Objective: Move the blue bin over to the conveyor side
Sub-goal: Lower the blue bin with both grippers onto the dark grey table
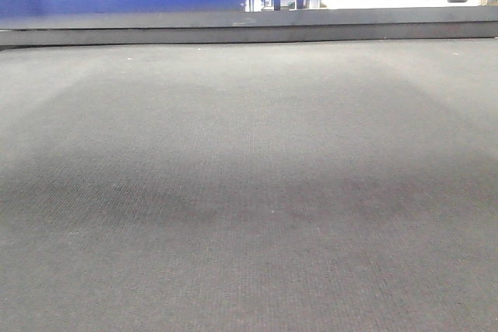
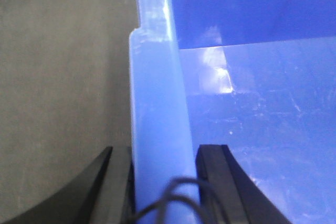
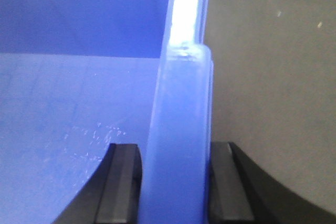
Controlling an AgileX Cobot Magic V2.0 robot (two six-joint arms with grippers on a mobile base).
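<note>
Up close, the left gripper (image 2: 164, 156) is clamped on the thick glossy rim of the blue bin (image 2: 262, 129), a black finger on each face, and the right gripper (image 3: 173, 156) pinches its rim the same way. Out front, the woven dark-grey conveyor belt (image 1: 249, 192) runs flat to a low black edge strip (image 1: 249, 27), the bin's smooth wall held in the air just beyond that far edge.

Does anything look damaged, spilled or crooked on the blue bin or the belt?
Nothing alarming: the bright-blue glossy plastic bin shows only faint white scuffs inside; left gripper and right gripper straddle its rim squarely.
</note>
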